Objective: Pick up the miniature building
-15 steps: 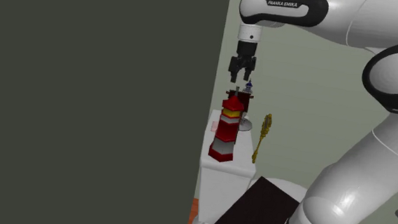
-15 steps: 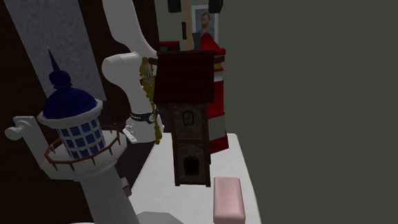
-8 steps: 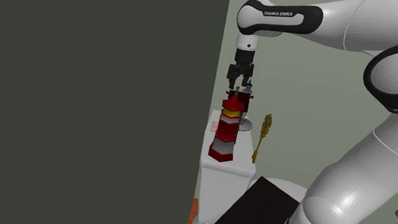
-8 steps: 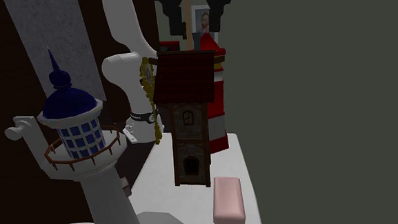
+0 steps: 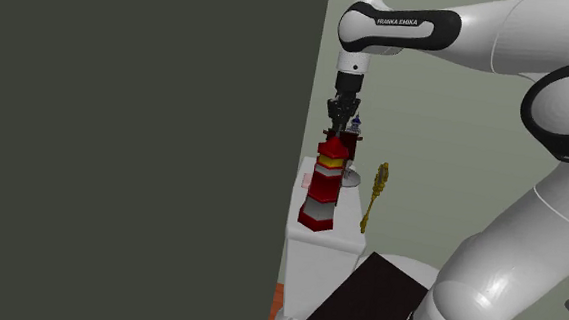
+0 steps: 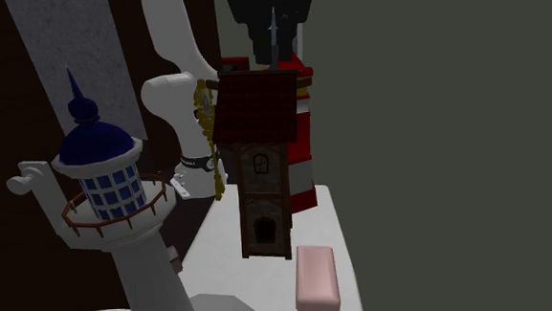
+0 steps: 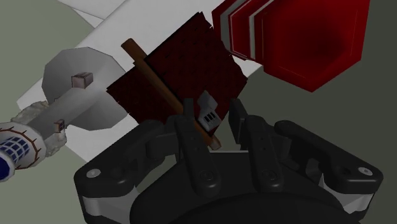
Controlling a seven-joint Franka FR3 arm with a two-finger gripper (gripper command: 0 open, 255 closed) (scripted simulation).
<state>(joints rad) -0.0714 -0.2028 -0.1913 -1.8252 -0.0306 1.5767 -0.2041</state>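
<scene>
- The brown tower house (image 6: pixel 261 184) with the dark red roof, taken to be the miniature building meant because the gripper was over it, stood upright on the white cabinet (image 6: pixel 261 289).
- In the second exterior view, a pink block (image 6: pixel 318 277) lay on the cabinet top at about 5 o'clock from the house. A white lighthouse with a blue dome (image 6: pixel 107 176) rose at 9 o'clock. A red and white lighthouse (image 6: pixel 303 144) stood close behind at 2 o'clock.
- In the shoulder view, the gripper (image 5: pixel 340 127) hung at 12 o'clock above the red and white lighthouse, pointing down. A gold ornate piece (image 5: pixel 374 194) sat at 3 o'clock from that lighthouse.
- In the wrist view, the gripper (image 7: pixel 215 121) straddled the roof's brown ridge beam (image 7: pixel 159 73), near a small grey dormer (image 7: pixel 207 114).
- The fingers (image 7: pixel 191 130) stood a narrow gap apart. No firm clasp on the roof could be made out, but the hand read as closing to grasp.
- Judged progress: the reach and the alignment over the ridge looked done. The squeeze on the roof and the lift off the cabinet were not yet done.
- The house's base rested on the cabinet top, so nothing was picked up.
</scene>
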